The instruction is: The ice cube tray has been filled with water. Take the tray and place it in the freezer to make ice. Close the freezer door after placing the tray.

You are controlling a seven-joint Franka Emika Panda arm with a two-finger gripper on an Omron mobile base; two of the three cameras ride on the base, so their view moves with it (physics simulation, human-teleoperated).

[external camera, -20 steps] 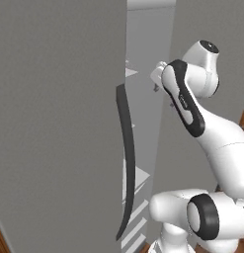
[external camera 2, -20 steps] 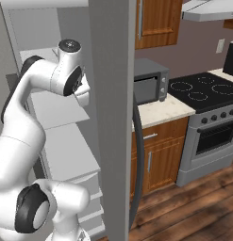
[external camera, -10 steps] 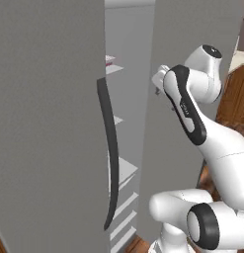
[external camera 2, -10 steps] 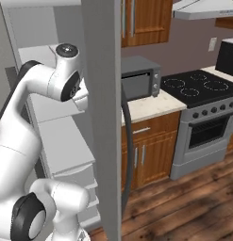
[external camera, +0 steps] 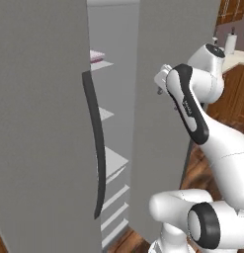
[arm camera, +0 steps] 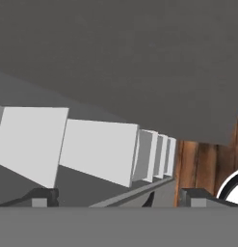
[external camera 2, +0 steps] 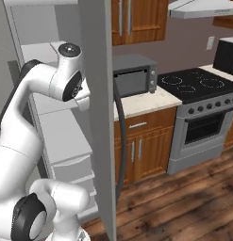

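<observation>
1. one freezer [external camera: 39, 123], tall and grey, with two doors, the right one open and the left one shut; in the left base view its pale inner shelves show in the gap between them.
2. two long dark curved handles: one on the left door [external camera: 96, 148], one on the edge of the right door [external camera 2: 119, 141] in the right base view.
3. one ice cube tray [external camera: 97, 56], pale with a pinkish edge, lying flat on an upper shelf inside the freezer.
4. one gripper [arm camera: 118, 197], its two dark fingertips [arm camera: 42, 197] set far apart at the bottom of the hand view, nothing between them; a grey door face lies just ahead.
5. one microwave [external camera 2: 133, 77] and one stove [external camera 2: 198, 87] on the counter side to the right.
6. against the earlier pictures, the whole scene has shifted in both base views, so the base has moved; the gap between the doors looks about the same, and the arm's wrist still sits by the right door's inner face.
</observation>
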